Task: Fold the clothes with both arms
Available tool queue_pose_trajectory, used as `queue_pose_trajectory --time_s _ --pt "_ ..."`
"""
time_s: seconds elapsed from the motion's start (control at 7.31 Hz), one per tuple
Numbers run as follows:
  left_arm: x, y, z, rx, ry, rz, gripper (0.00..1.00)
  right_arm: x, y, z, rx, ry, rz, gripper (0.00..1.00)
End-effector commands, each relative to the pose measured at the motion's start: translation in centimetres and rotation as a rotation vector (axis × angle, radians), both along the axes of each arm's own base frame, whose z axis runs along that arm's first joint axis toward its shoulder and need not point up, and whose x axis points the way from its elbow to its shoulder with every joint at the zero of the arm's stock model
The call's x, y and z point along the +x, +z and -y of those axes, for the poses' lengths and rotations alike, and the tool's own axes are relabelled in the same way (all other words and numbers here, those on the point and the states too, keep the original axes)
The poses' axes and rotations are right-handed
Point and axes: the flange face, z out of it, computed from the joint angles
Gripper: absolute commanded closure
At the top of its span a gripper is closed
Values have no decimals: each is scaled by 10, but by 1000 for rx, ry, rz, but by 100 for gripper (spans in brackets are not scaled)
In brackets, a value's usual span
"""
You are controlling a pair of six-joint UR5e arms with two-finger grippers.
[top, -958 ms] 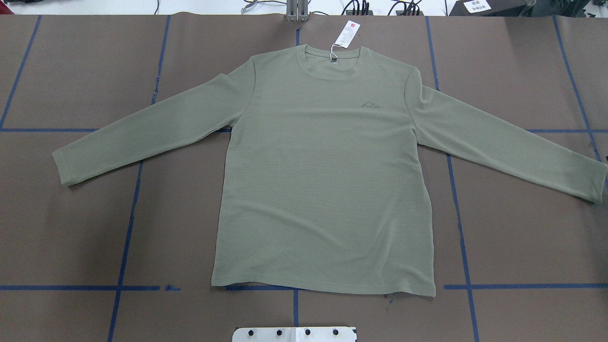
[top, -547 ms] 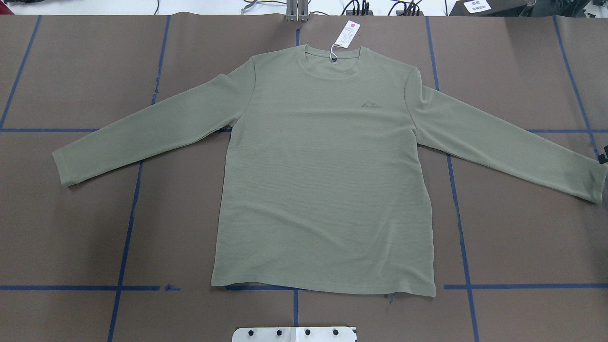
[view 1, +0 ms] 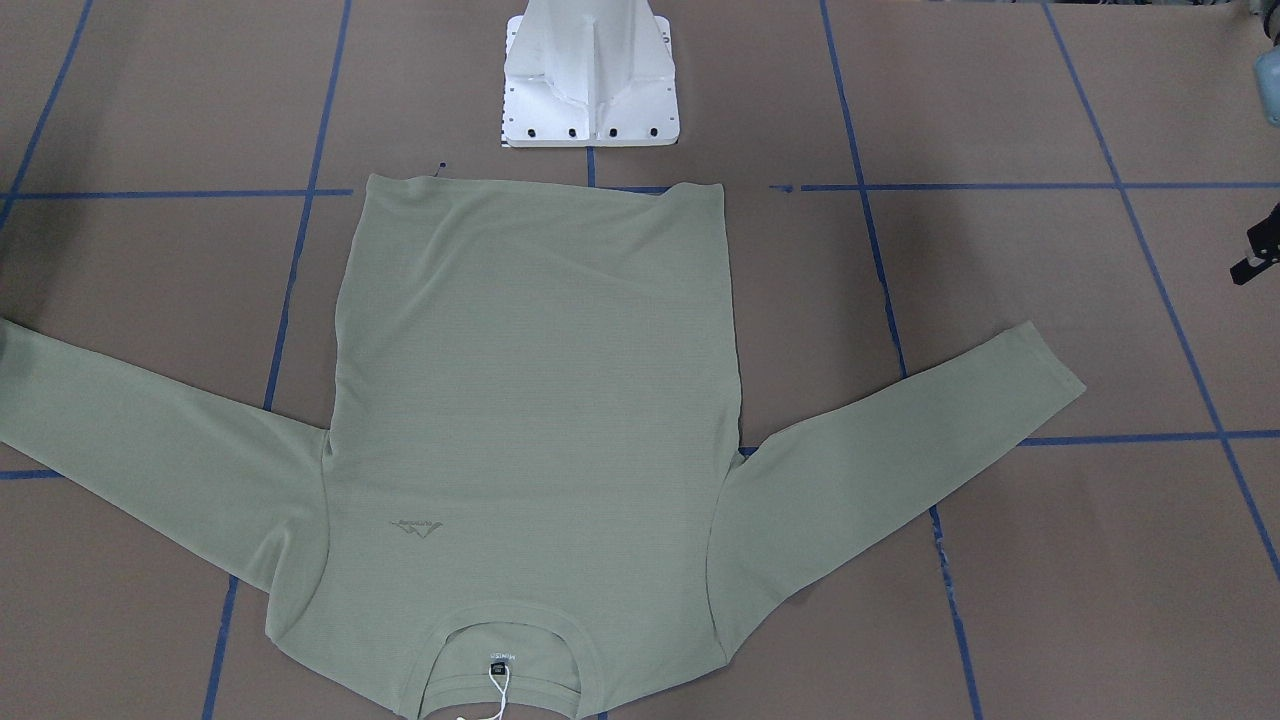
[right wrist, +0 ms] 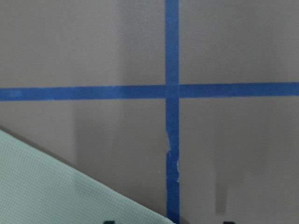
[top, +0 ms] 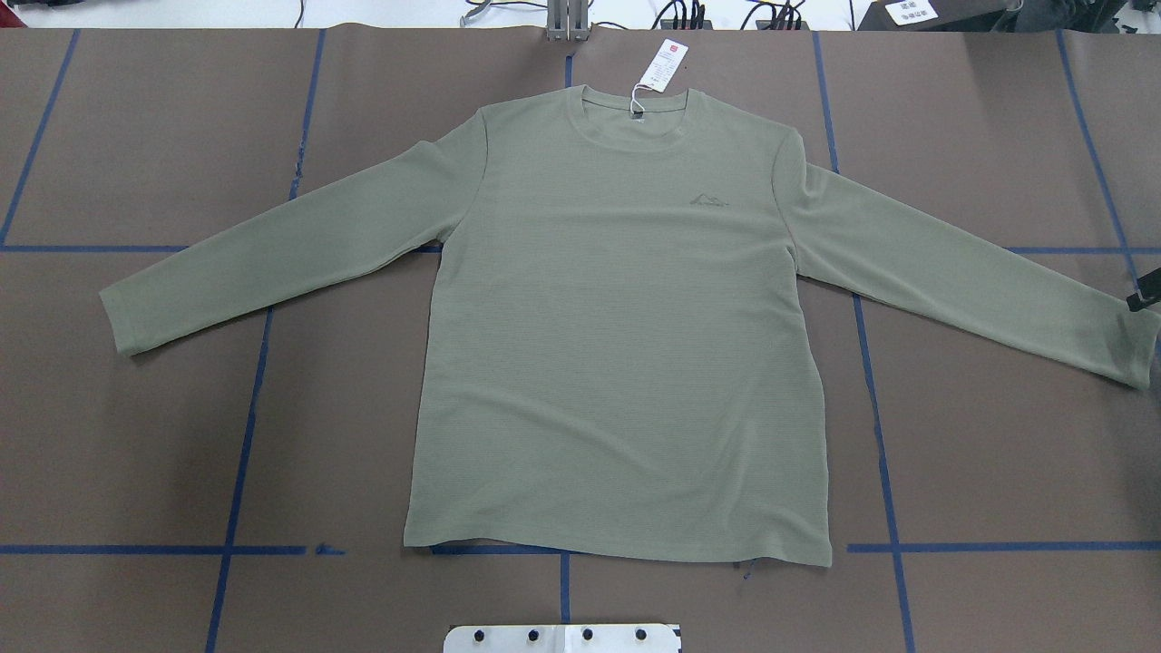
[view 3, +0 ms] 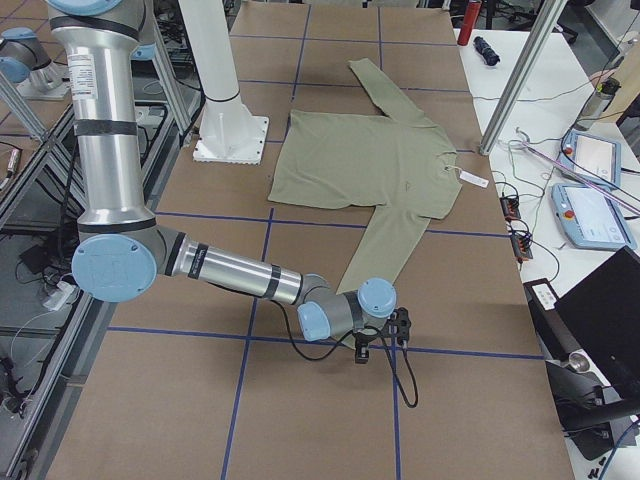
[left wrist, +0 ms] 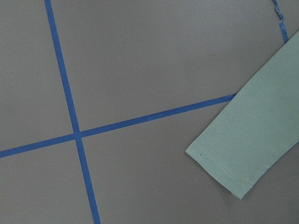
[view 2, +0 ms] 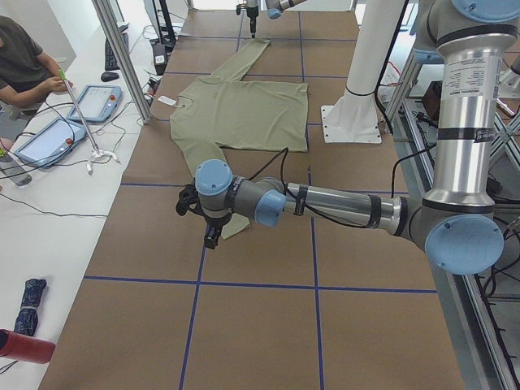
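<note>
The sage-green shirt point(top: 617, 336) lies flat and face up on the brown table, sleeves spread, collar and white hang tag point(top: 664, 65) at the far edge. My right gripper point(top: 1145, 297) just shows at the overhead view's right edge, over the right cuff point(top: 1120, 349). In the right wrist view two dark fingertips point(right wrist: 108, 222) sit apart at the bottom edge, with the sleeve point(right wrist: 46, 186) beside them. My left gripper point(view 2: 207, 231) hovers well above the table just beyond the left cuff point(left wrist: 243, 149); only a black bit point(view 1: 1260, 248) shows at the front view's edge, and I cannot tell its state.
The white pedestal base point(view 1: 590, 80) stands just behind the shirt's hem. Blue tape lines point(top: 245, 408) cross the table. A side bench holds tablets point(view 2: 97, 101), cables and a red bottle point(view 2: 24, 348), with a person point(view 2: 24, 61) seated there.
A black part of my right gripper has edged into the overhead view at the right, by the right cuff. The shirt has not moved.
</note>
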Motion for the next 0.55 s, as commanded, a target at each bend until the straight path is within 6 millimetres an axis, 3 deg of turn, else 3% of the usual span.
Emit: queue_pose_trajectory --time_s 0.0,0.41 --pt "0 0 0 2 2 0 0 -1 5 -3 -15 -3 6 44" --pt "0 1 0 2 5 -2 0 -7 8 -4 -21 -16 3 45"
